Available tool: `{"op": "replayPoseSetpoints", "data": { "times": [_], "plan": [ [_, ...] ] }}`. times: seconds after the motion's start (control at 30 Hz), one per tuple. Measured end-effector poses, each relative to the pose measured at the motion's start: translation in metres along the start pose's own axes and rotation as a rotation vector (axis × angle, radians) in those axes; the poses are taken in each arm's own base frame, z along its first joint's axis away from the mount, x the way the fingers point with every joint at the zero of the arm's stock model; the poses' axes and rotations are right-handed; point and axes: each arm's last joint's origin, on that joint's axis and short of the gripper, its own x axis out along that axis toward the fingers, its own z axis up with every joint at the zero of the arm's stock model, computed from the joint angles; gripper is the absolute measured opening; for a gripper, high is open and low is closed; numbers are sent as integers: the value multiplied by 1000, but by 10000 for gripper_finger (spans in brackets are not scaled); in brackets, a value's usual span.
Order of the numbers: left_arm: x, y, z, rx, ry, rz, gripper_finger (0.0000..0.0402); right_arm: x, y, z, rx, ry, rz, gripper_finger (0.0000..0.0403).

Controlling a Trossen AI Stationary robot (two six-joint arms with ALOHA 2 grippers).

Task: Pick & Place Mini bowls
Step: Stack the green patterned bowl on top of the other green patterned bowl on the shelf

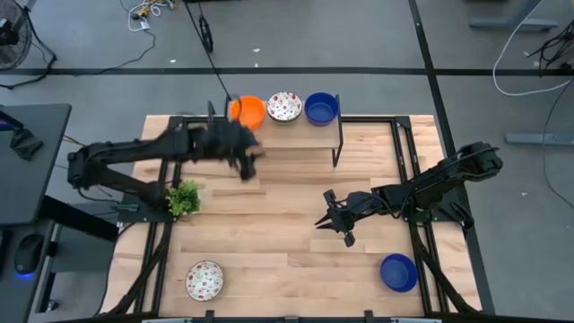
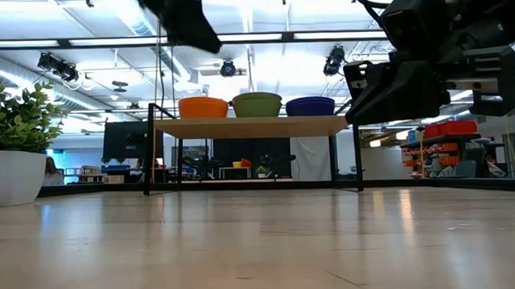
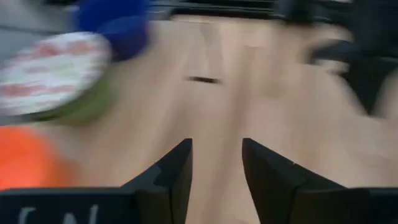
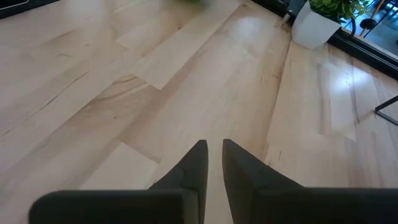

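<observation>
Three mini bowls stand in a row on a small raised shelf (image 1: 296, 136) at the table's far edge: orange (image 1: 247, 109), speckled white (image 1: 284, 106) and blue (image 1: 321, 108). Another speckled bowl (image 1: 204, 280) rests on the table near the left front, and another blue bowl (image 1: 398, 272) near the right front. My left gripper (image 1: 249, 166) hangs just in front of the shelf, higher than the orange bowl; it is open and empty (image 3: 216, 152). My right gripper (image 1: 334, 224) hovers over the table's middle right, shut and empty (image 4: 214, 146).
A small green plant in a white pot (image 1: 184, 197) stands on the table's left side, close to my left arm. The shelf's dark legs (image 1: 338, 148) stand on the far part of the table. Bare wood lies between the two grippers and along the near middle.
</observation>
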Motion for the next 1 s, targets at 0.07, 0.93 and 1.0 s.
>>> {"op": "replayPoseSetpoints", "data": {
  "times": [0.07,0.93,1.0],
  "plan": [
    [-7,-33,-2,40,-5,-69,133,0,0,0,1,0,0,50],
    [-72,-257,-128,-1001,920,-226,11,-2,-22,8,-91,-123,-125,50],
    [-77,-259,-131,-1073,931,-196,32,-3,-24,7,-88,-121,-134,50]
  ]
}}
